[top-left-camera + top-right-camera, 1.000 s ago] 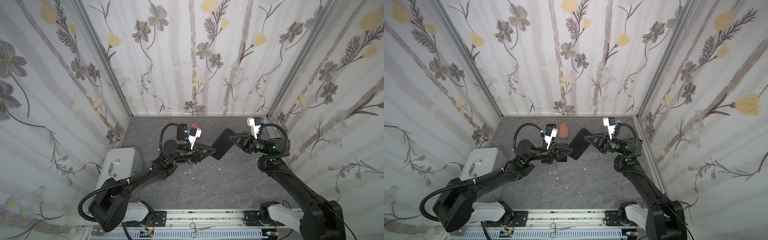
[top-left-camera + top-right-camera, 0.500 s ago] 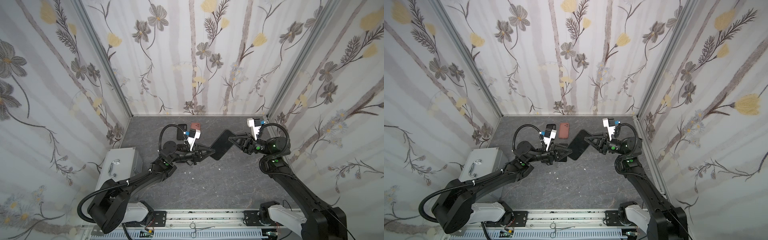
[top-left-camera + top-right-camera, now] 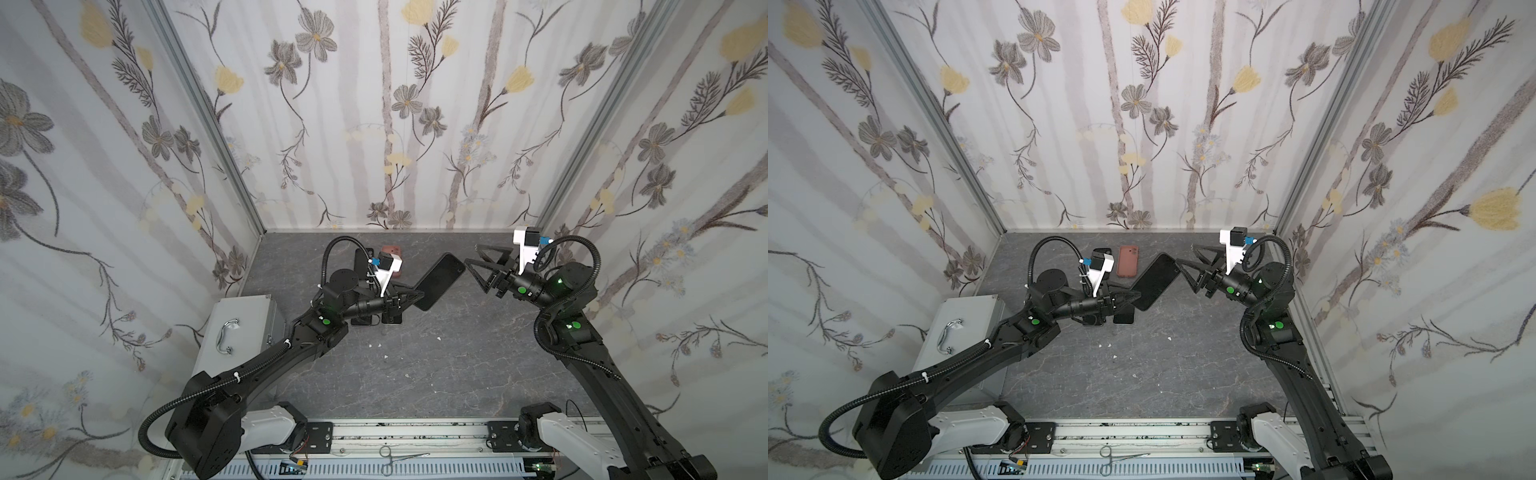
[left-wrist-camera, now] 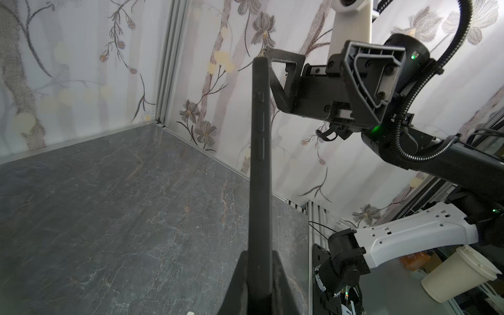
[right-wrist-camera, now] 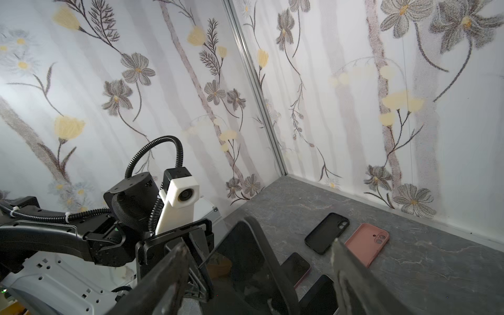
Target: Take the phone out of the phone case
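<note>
Above the rear middle of the table (image 3: 457,365), the left gripper (image 3: 413,296) is pinched onto the lower end of the phone (image 3: 438,280). It holds the phone clear of the surface, tilted, with the long axis running up toward the right gripper (image 3: 471,253). The left wrist view shows the phone edge-on; the matte black phone case (image 4: 260,122), with moulded button ridges, covers that edge, so the phone is not yet out. The jaws of the right gripper are spread wide on either side of the phone's free upper end. One fingertip (image 4: 283,61) lies just beside the top corner; contact cannot be confirmed. Between the two ends, both long edges of the phone are free of either gripper. Open surface lies in front of the phone and under the right arm, marked only by a few white crumbs (image 3: 378,345). Directly below the left gripper, dark handsets (image 5: 296,268) lie flat on the table. Behind them, near the rear wall, a black case (image 3: 1102,252) and a pink case (image 3: 1128,261) lie side by side. A silver metal box (image 3: 237,328) with a handle sits at the left edge, beside the left arm. The table surface is dark grey with pale marbled veining. Floral wallpaper (image 3: 395,124) covers the three enclosing walls, which meet at aluminium corner posts (image 3: 208,120). Scissors (image 3: 399,457) lie on the front mounting rail.
</note>
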You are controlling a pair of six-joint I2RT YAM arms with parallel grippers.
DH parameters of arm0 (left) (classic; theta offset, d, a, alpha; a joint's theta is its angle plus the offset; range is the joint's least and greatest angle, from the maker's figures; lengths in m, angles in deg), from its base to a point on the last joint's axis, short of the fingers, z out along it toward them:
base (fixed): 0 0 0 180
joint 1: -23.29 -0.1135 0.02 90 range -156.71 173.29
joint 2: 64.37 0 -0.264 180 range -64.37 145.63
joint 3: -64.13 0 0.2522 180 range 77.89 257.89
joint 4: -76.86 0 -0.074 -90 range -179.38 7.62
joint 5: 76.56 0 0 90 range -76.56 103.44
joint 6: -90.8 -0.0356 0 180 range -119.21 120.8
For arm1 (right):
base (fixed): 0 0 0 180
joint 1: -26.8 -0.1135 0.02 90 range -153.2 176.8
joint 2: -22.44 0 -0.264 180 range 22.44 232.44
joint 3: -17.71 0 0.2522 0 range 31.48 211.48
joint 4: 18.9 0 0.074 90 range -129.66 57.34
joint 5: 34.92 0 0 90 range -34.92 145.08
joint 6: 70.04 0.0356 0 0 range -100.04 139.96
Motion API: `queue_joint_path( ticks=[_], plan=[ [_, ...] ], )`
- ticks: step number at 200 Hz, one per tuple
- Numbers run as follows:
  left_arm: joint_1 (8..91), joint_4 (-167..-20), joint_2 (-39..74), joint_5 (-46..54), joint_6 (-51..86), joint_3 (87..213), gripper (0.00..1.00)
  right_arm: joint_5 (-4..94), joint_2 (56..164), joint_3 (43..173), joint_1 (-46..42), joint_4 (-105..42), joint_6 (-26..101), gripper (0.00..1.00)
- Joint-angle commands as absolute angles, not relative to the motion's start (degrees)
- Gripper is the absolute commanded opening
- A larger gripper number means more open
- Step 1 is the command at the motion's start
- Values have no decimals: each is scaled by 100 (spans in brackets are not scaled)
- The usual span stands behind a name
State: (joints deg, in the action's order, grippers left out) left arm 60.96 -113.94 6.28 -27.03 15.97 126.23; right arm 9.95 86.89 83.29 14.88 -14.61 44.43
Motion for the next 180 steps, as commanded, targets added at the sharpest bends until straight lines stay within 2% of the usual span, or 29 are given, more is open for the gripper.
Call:
queue_joint_path(
  ticks=[1,53,139,180],
  plan=[
    [6091,-10751,576,-2545,829,12836,0,422,8879,8640,1485,-2257,3771,80],
    [6119,-10129,484,-2235,301,13032,0,-137,9395,9257,1225,-3254,3182,78],
    [6493,-10107,366,-1599,191,12968,0,-340,9863,9620,1121,-3529,3213,77],
    [6503,-10107,373,-1722,27,12931,0,-714,9972,9636,1099,-3587,3275,77]
  ],
)
